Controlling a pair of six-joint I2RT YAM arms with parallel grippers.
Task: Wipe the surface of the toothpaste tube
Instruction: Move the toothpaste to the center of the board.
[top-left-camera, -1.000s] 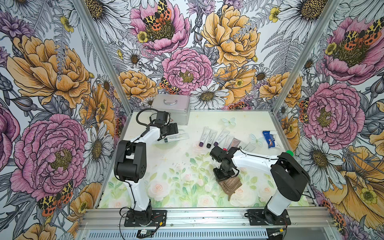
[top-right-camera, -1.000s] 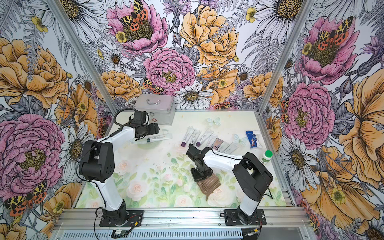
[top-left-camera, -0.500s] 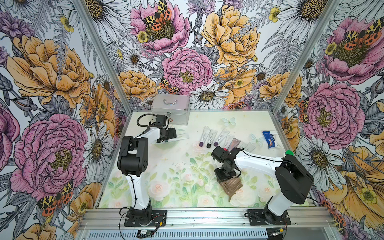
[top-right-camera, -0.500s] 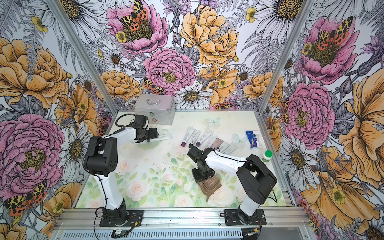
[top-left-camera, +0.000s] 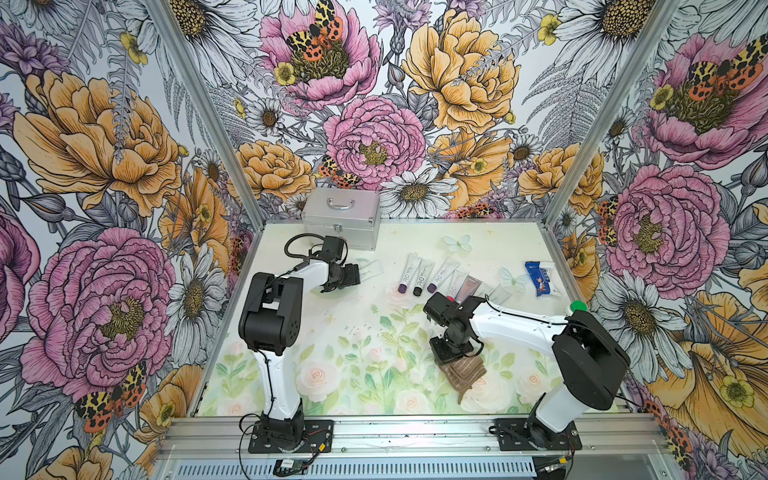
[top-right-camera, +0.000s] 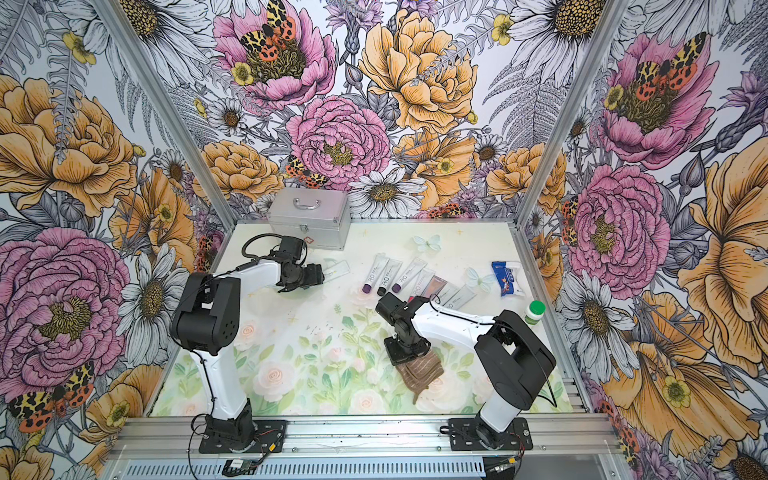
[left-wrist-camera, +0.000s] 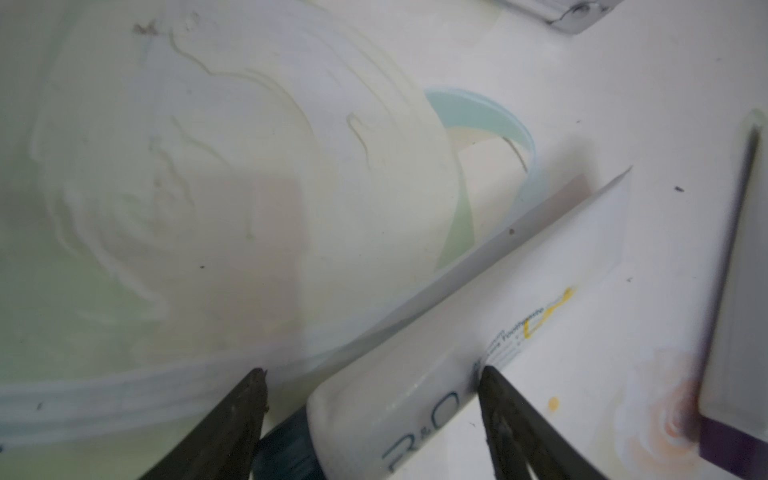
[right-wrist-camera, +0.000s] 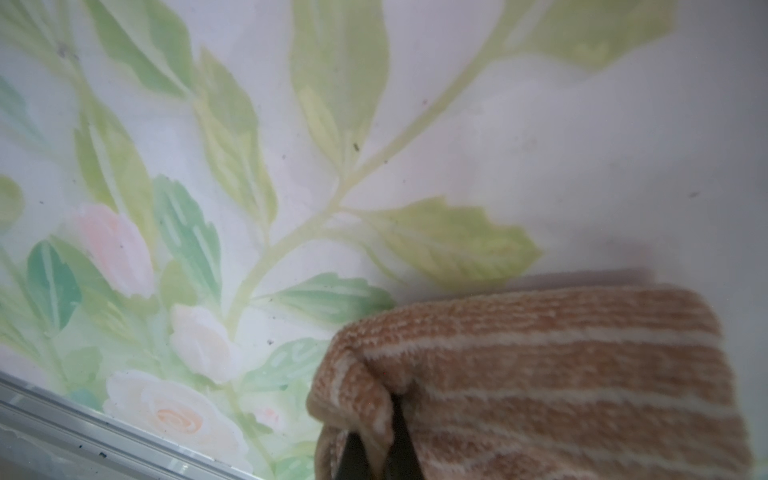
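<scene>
Left pincer gapes astride the toothpaste tube on pale floral tabletop; right pincer clamps striped cloth; flower-printed walls enclose both.

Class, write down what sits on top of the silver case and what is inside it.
On top of the silver case, only its handle shows, lying flat on the closed lid. The inside cannot be seen: the lid covers it.
</scene>
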